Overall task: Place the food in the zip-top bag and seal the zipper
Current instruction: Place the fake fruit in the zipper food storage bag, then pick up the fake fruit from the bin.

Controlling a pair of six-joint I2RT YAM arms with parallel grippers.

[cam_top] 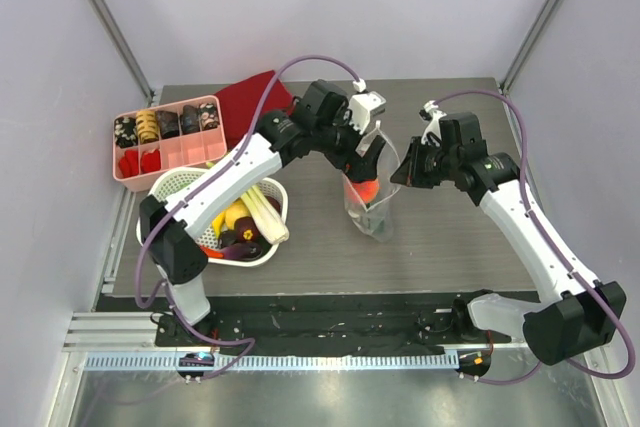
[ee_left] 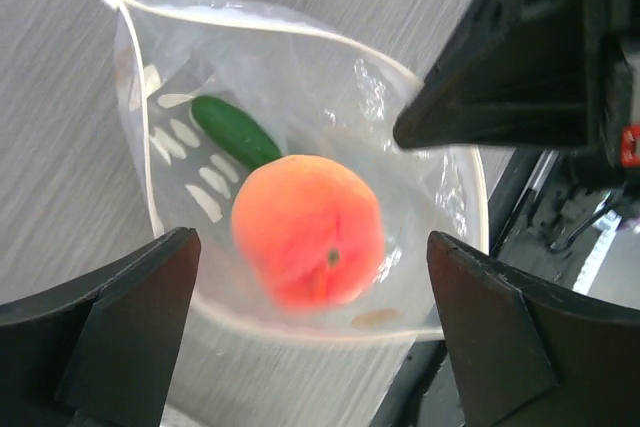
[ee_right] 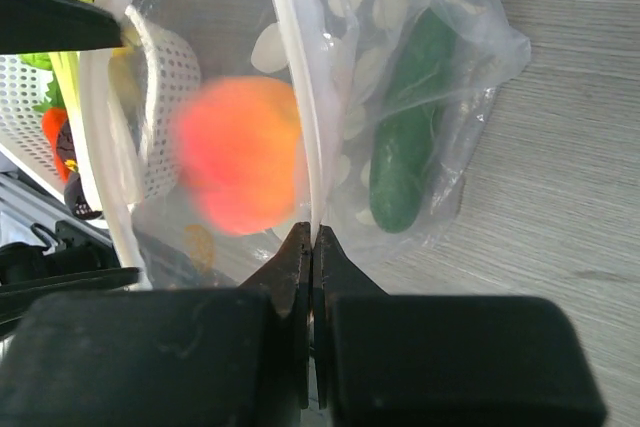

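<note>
Peach (ee_left: pixel 308 230) below wide-spread left fingers (ee_left: pixel 100 337), right fingers (ee_right: pixel 285 282) pinching zip-top bag (ee_right: pixel 455 42) rim

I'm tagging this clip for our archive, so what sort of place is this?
Probably a robotics lab test cell, not a kitchen: plain pale partition walls box in a grey table, a metal rail runs along its near edge, and the white basket holds toy food.
</note>
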